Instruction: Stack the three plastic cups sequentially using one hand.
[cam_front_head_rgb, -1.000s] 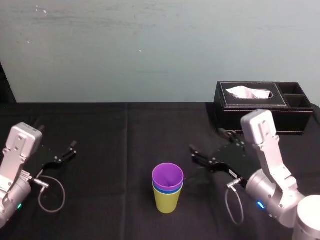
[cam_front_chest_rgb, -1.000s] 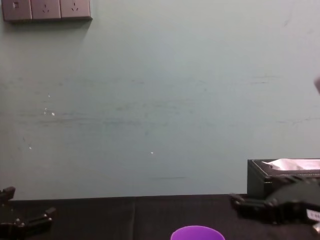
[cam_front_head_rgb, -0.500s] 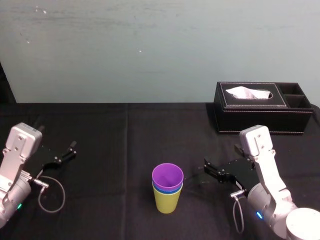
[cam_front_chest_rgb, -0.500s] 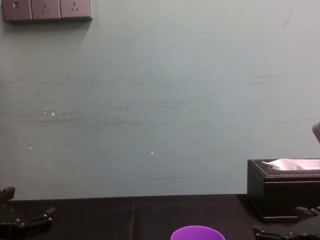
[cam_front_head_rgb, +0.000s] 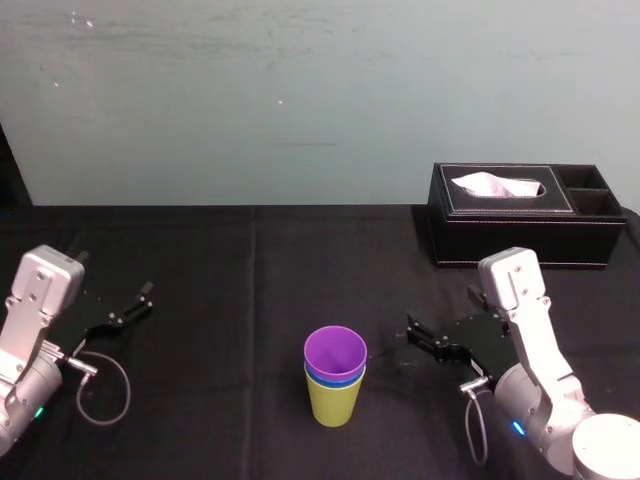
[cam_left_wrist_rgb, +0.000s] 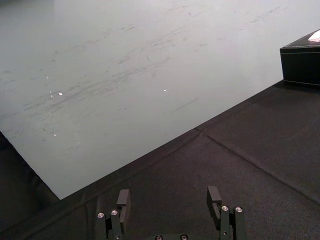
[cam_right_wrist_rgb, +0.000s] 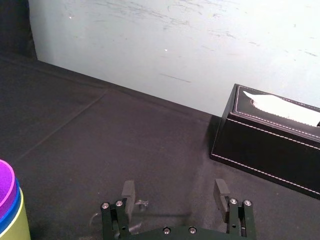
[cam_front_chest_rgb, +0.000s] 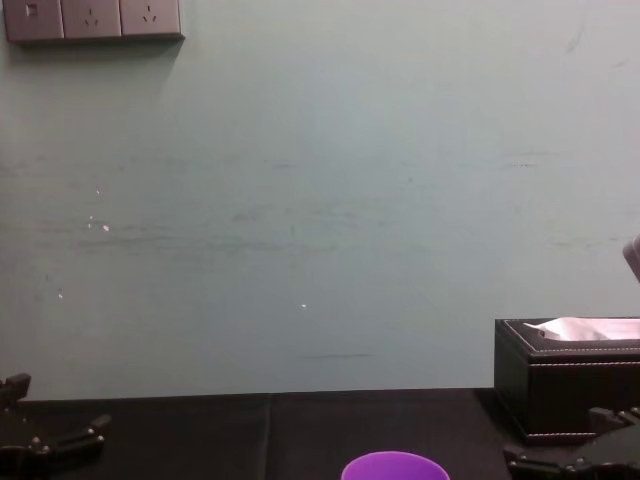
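Cups (cam_front_head_rgb: 335, 385) stand nested in the head view, bright purple plastic tumbler (cam_front_head_rgb: 335, 352) inside blue tumbler (cam_front_head_rgb: 335, 381) inside yellow-green tumbler (cam_front_head_rgb: 335, 404); the chest view's edge cuts off all below the purple rim (cam_front_chest_rgb: 394, 466). My right gripper (cam_front_head_rgb: 415, 335) lies at their 3 o'clock, fingers apart, empty; my left gripper (cam_front_head_rgb: 128, 307), likewise spread, at 9 o'clock.

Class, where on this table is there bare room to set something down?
Free: the black tablecloth between the open left gripper and the nested purple, blue and yellow-green plastic cups; the back strip along the wall, left of the black stitched tissue box. Crowded: the gap between the cups and the open right gripper.
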